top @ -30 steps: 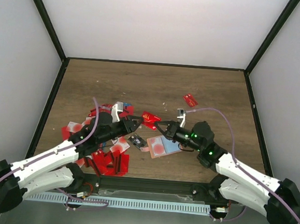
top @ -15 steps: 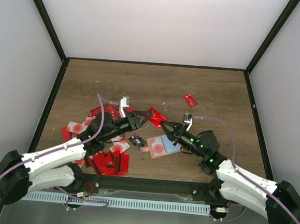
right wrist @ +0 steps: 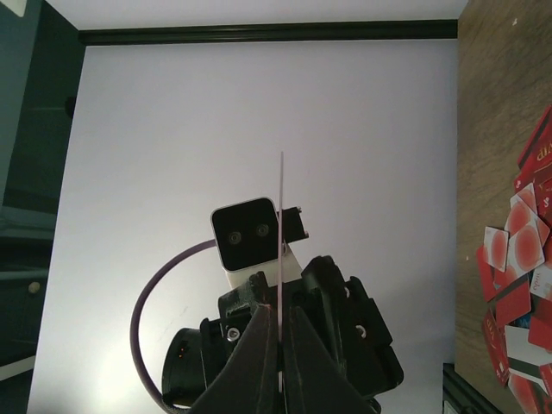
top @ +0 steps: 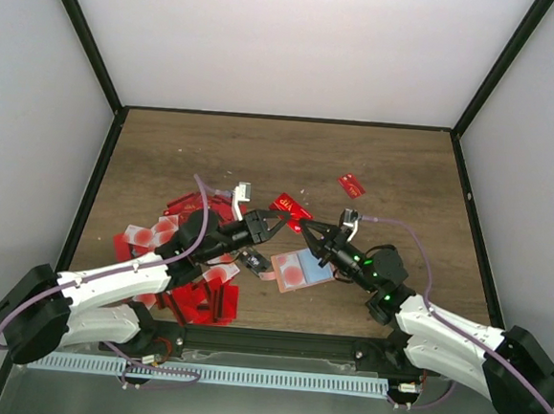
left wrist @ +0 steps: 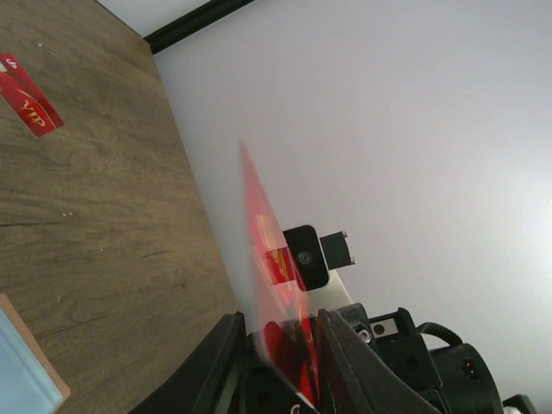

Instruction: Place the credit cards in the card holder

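- One red card (top: 291,207) aloft over table (top: 377,157) centre in top view, between left gripper (top: 274,223) and right gripper (top: 311,233). Card holder (top: 296,269) open below, seemingly unloaded. Most credit cards (top: 193,292) heaped near-left corner. Barely started.
- Left wrist: jaws flank card, grip unclear.
- Right wrist: jaws clamped on card.

Left arm (top: 117,286) stretched high toward mid-table, right arm (top: 440,325) mirroring it. Grippers face each other tip to tip, close together. Right gripper (top: 307,230) pinched tight on card (top: 291,207). Left gripper (top: 274,224) fingers narrow, flanking same card; contact unclear.
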### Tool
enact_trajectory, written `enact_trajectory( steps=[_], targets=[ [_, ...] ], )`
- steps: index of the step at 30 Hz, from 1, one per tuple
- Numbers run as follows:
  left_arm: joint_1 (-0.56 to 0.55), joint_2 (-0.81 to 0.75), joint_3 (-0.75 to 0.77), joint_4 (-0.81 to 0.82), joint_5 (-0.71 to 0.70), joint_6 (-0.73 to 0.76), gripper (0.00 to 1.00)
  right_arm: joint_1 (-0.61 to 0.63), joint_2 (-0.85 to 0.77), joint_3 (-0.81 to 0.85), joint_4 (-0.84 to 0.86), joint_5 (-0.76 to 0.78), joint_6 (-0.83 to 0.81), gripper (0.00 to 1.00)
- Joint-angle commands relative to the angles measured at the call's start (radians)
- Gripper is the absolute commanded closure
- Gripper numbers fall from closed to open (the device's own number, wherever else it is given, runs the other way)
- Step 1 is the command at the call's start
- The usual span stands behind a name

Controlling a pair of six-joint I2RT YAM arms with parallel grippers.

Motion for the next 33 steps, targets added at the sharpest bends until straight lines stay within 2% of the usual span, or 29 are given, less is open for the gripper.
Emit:
enact_trajectory(
  steps=[1,14,18,21,24,27,30,33],
  targets=[
    [-0.019,0.012,0.017,0.061,-0.007,0.001,0.76,-0.006,0.001,-0.007,0.069,0.034,0.009,0.99],
    [-0.032,0.026,0.024,0.062,-0.044,-0.004,0.95,-0.005,0.03,-0.025,0.11,0.023,0.01,0.99],
    [-0.031,0.035,0.021,0.045,-0.053,0.01,0.96,-0.009,0.026,-0.013,0.046,-0.027,-0.028,0.98],
    [-0.031,0.018,0.005,0.001,-0.077,0.023,0.96,-0.051,-0.017,0.01,-0.096,-0.111,-0.105,0.84],
    [-0.032,-0.007,-0.001,-0.091,-0.112,0.044,0.96,-0.136,-0.092,0.064,-0.351,-0.186,-0.232,0.66],
    [-0.031,-0.001,0.002,-0.218,-0.125,0.049,0.96,-0.245,-0.145,0.162,-0.657,-0.241,-0.456,0.47],
    [-0.031,0.036,-0.014,-0.248,-0.081,0.043,0.96,-0.318,-0.131,0.256,-0.922,-0.226,-0.713,0.37],
    [-0.035,0.083,-0.019,-0.258,-0.037,0.043,0.96,-0.361,-0.086,0.285,-1.06,-0.181,-0.86,0.33]
  ],
)
